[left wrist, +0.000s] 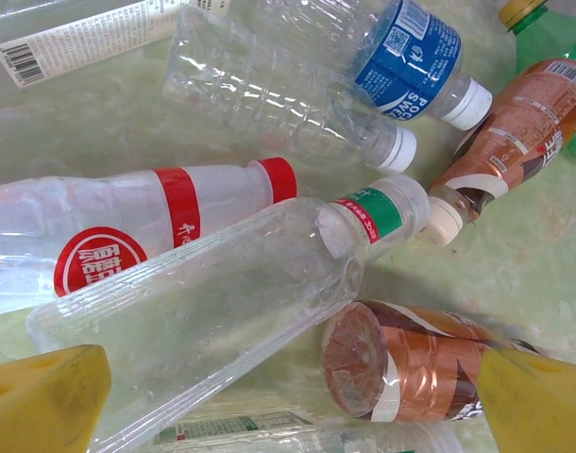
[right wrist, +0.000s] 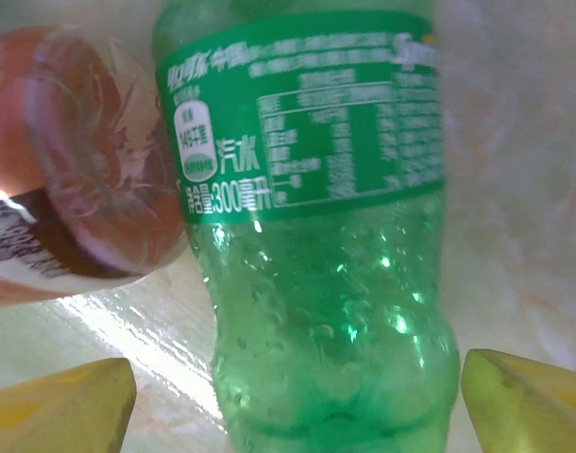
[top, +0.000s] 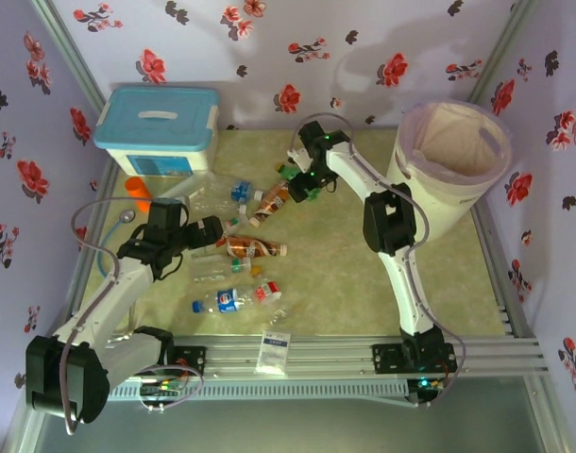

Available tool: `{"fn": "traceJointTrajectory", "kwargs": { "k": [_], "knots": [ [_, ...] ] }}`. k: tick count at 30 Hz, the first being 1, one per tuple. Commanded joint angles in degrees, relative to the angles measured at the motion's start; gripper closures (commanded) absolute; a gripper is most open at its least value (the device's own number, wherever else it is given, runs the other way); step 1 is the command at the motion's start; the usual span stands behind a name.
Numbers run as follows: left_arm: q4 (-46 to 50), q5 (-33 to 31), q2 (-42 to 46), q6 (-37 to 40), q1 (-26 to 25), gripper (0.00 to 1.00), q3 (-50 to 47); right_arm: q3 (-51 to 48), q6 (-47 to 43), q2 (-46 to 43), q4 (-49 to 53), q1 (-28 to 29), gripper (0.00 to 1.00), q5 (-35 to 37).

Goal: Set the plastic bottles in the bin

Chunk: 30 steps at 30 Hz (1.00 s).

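One green bottle (right wrist: 307,311) is lying inside the open right hand (right wrist: 297,406), so a grasp is beginning: next this hand is probably needing to close and carry it to the bin (top: 447,203) on its right, while the left hand (left wrist: 290,401) is hovering open over clear bottles (left wrist: 222,302).

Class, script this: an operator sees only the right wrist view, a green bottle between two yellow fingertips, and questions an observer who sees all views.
Operator: Where would I carry this?
Observer: The bin stands to the right of the right tool, by the table's far right corner.
Operator: And the other arm?
Observer: The left tool hovers open above a clear bottle with a green neck label.
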<state>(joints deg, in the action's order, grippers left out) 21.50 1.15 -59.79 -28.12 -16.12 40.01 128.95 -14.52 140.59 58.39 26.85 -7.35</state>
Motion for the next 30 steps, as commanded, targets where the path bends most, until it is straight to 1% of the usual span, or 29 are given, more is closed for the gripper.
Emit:
{"fn": "traceJointTrajectory", "kwargs": {
  "k": [1,4,7,11,17,23,30],
  "knots": [
    [-0.4,0.87,-0.4,0.3,0.47,0.0,-0.74,1.87,-0.78,1.98,-0.24,-0.4,0.12,-2.5],
    [-0.23,0.86,-1.16,0.94,0.52,0.0,0.12,1.64,-0.59,2.1,-0.21,-0.42,0.14,-2.23],
    [-0.49,0.81,-1.53,0.9,0.53,0.0,0.56,1.09,-0.67,1.62,-0.56,-0.46,0.22,-2.23],
    [-0.49,0.95,-1.59,0.45,0.5,0.0,0.69,1.04,-0.68,1.27,-0.43,-0.57,0.26,-2.23],
    [0.11,0.83,0.1,0.6,0.56,0.0,0.07,0.72,-0.64,0.44,-0.1,-0.66,0.38,-2.07],
    [0.48,0.76,0.81,0.53,0.65,0.0,0.08,0.51,-0.26,-1.76,1.06,-0.75,0.42,-0.49],
    [0.06,0.75,-0.06,0.45,0.61,0.0,0.2,-0.9,0.77,-8.58,2.2,-0.75,0.43,2.49]
  ]
}}
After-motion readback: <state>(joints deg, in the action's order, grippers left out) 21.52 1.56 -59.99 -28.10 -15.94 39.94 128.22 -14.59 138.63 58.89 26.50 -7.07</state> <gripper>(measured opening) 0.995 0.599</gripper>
